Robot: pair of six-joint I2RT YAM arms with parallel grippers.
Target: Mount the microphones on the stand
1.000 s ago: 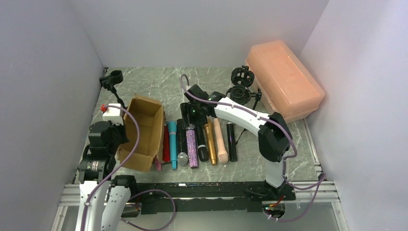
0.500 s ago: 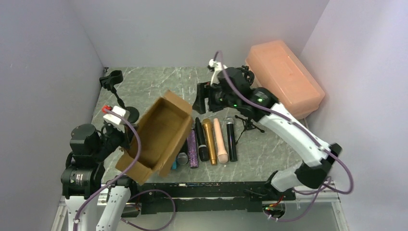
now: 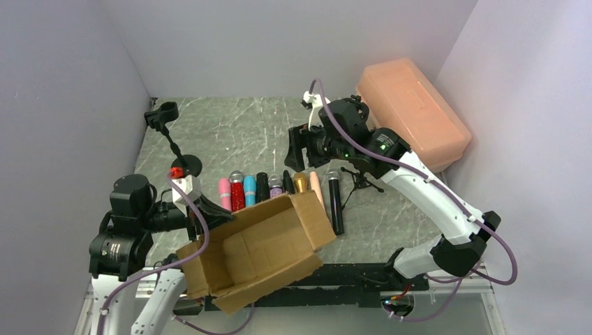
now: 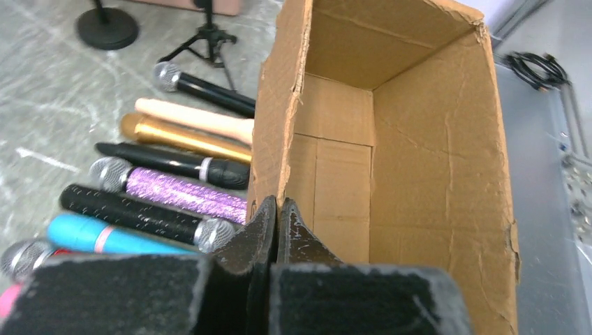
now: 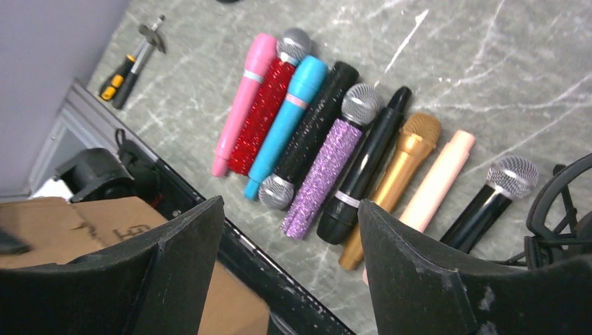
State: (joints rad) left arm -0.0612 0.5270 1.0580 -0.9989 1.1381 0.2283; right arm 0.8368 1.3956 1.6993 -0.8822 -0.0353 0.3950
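On the box point(image 4: 419, 139) wall, left hand point(image 4: 277, 213) clamps shut.

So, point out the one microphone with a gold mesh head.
The gold microphone, between the plain black one and the peach one; head and body both gold.

Tilted open cardboard box point(image 3: 258, 255) at near edge, peach lidded bin point(image 3: 412, 115) far right, hand tools point(image 5: 124, 71) on marbled tabletop point(image 3: 244, 132)
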